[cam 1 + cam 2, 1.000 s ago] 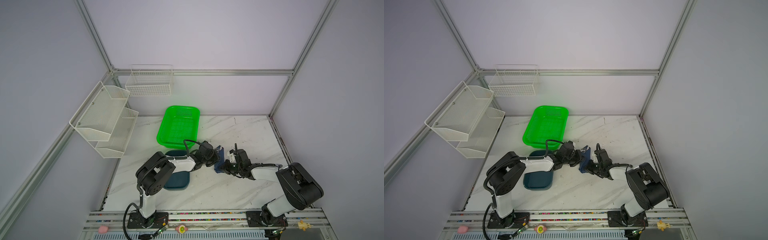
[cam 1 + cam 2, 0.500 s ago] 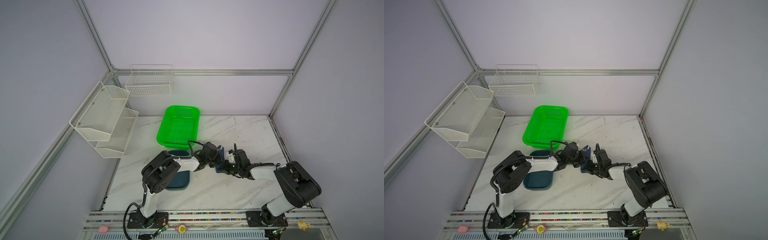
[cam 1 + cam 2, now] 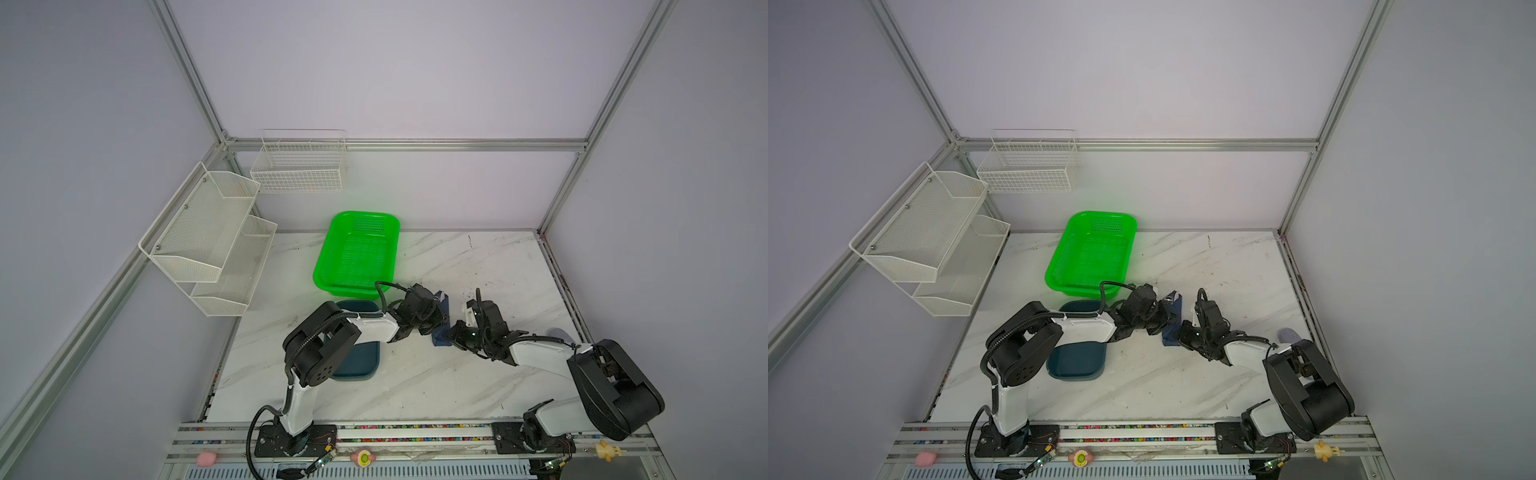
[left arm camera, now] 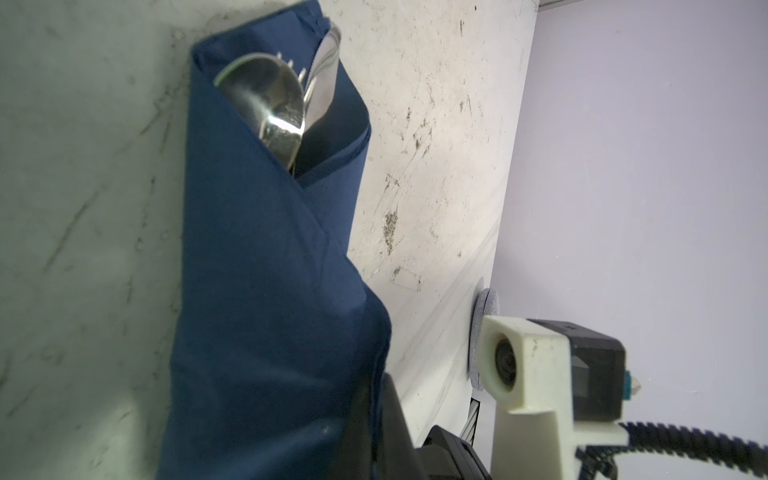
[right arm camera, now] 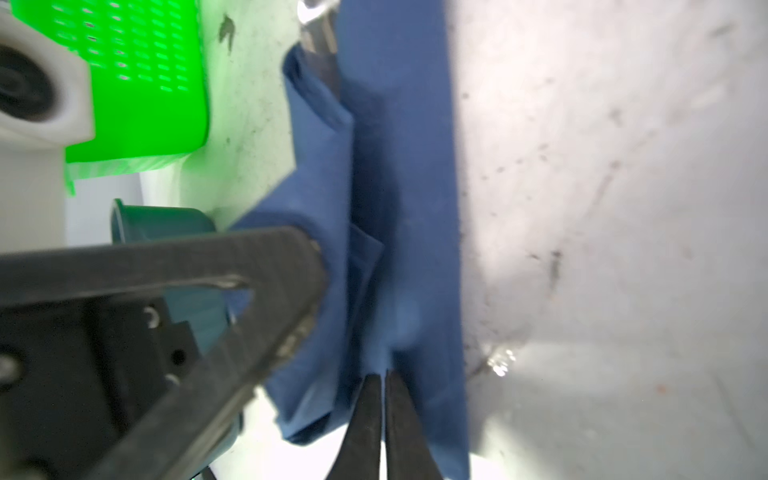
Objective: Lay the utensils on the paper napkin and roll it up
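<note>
The paper napkin (image 4: 257,270), dark navy, is wrapped into a long bundle lying on the marble table (image 3: 478,266) between both arms, seen in both top views (image 3: 444,305) (image 3: 1177,309). The utensils poke out of its far end: a spoon (image 4: 266,99), fork tines (image 4: 291,66) and a knife (image 4: 326,79), all shiny silver. My left gripper (image 4: 376,399) is shut on a fold at the near end of the napkin. From the other side, my right gripper (image 5: 383,378) is shut on a napkin (image 5: 411,166) fold, with the left gripper's finger (image 5: 249,299) close beside it.
A dark teal tray (image 3: 357,361) lies left of the bundle, partly under the left arm. Behind it stands a green perforated basket (image 3: 357,253). White wire racks (image 3: 208,241) (image 3: 299,166) hang on the left and back walls. A small grey round pad (image 3: 559,332) lies near the table's right edge.
The left arm has swung a little to the right, and the right gripper has shifted right about as much. The napkin bundle between them looks narrower. Both grippers stay shut.
</note>
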`<act>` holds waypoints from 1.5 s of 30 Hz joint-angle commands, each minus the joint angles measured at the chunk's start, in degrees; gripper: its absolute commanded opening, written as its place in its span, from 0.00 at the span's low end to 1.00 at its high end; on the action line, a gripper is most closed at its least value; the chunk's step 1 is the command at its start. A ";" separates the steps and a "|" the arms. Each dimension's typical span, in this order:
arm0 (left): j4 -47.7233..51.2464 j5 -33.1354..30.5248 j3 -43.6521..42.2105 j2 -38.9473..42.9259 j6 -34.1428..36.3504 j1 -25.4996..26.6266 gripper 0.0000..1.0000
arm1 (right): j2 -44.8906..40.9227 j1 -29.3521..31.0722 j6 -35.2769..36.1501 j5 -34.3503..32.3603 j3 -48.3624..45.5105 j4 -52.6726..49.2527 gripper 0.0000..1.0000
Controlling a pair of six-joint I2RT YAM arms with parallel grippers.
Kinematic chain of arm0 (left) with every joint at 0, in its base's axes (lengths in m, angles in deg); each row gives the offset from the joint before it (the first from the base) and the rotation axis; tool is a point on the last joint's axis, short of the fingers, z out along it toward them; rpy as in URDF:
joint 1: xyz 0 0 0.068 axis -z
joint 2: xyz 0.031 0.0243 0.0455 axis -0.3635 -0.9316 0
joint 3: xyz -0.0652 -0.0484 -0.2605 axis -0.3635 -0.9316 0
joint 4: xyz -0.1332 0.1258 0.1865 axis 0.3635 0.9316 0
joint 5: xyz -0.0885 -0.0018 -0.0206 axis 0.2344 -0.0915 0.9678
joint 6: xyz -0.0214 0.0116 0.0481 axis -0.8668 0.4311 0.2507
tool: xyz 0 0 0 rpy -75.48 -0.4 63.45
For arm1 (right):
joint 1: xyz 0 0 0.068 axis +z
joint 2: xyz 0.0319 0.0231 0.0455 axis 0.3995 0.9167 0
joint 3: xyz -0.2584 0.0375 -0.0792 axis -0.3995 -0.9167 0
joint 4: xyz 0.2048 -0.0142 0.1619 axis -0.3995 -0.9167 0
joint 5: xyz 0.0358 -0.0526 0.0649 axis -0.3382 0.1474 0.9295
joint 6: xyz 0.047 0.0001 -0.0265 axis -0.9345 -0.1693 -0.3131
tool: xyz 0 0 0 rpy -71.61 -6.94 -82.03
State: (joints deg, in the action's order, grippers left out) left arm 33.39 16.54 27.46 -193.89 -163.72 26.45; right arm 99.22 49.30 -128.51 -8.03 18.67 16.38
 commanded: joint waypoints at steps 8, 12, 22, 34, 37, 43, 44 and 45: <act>3.06 -0.12 9.30 0.75 3.43 1.02 0.04 | 3.83 -0.26 2.24 0.15 -0.57 -0.78 0.09; 3.12 0.13 10.57 -0.32 3.02 1.42 0.04 | 4.29 -0.26 2.39 0.11 -0.48 -0.78 0.09; 4.43 0.11 10.85 -1.61 2.46 1.62 0.04 | 3.66 -0.29 2.50 0.37 -0.57 -0.77 0.09; 5.28 -0.45 11.28 -2.35 2.85 1.53 0.05 | -9.22 -1.71 -2.06 -3.68 -2.40 -4.73 0.18; 5.24 -0.33 11.34 -2.46 2.83 1.46 0.05 | -11.77 -1.79 -2.37 -3.60 -3.40 -4.15 0.33; 5.11 -0.15 11.37 -2.66 2.67 1.36 0.05 | -12.69 -1.79 -2.36 0.02 -3.90 0.33 0.52; 4.91 -0.11 11.30 -2.66 2.64 1.37 0.05 | -12.44 -1.88 -2.60 0.40 -4.11 1.02 0.53; 5.02 -0.06 11.37 -2.68 2.71 1.32 0.05 | -12.02 -1.86 -2.64 0.71 -4.17 1.79 0.55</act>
State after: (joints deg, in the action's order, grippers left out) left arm 39.25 16.37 33.41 -196.12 -162.14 27.72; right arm 87.11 47.58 -130.26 -8.81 15.13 14.76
